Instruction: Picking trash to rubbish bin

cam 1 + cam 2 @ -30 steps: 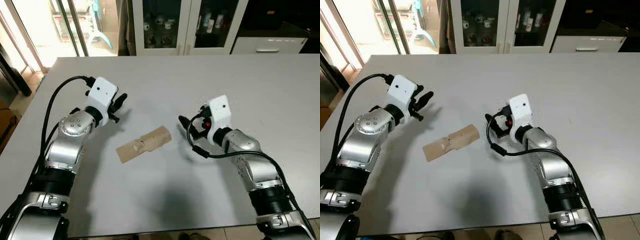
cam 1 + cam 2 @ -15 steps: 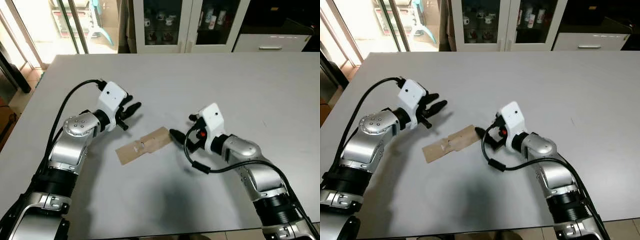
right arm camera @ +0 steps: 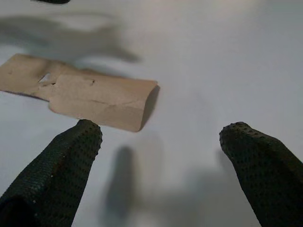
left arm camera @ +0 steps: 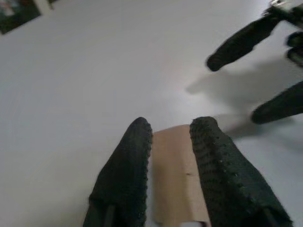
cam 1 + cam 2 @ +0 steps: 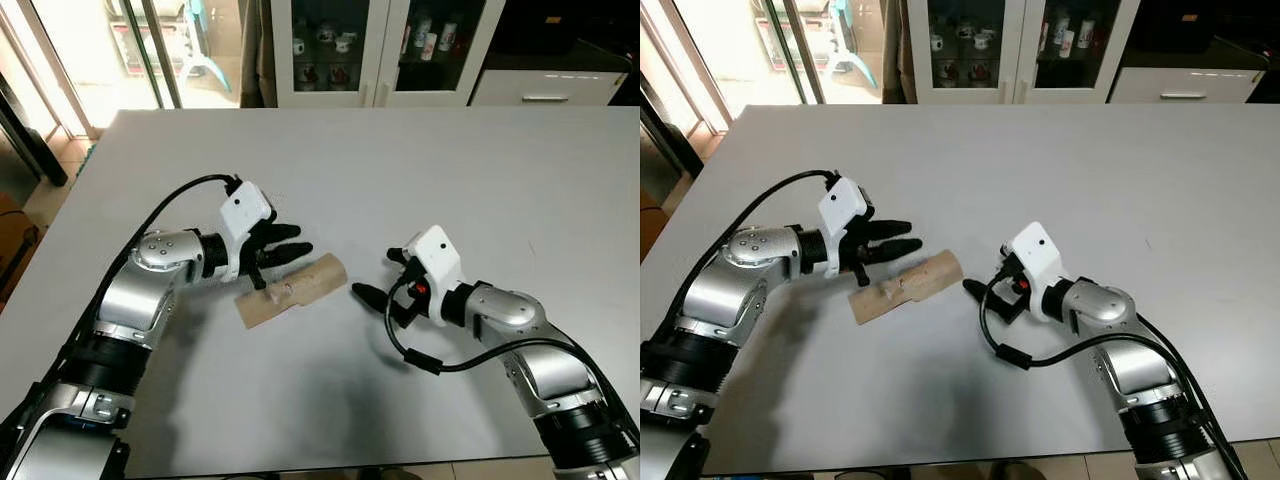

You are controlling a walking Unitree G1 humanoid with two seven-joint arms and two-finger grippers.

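On table: one cardboard piece, two open tools.

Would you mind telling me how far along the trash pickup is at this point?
Nothing is binned yet. The flattened cardboard piece lies on the grey table. In hand: the left tool is open above the cardboard's middle, straddling it in the wrist view; the right tool waits open just off its end. Left: gripping, lifting, and carrying it to a bin.

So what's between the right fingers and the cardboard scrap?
Only bare grey table, as the right wrist view shows: the right gripper points at the cardboard scrap, fingers spread.
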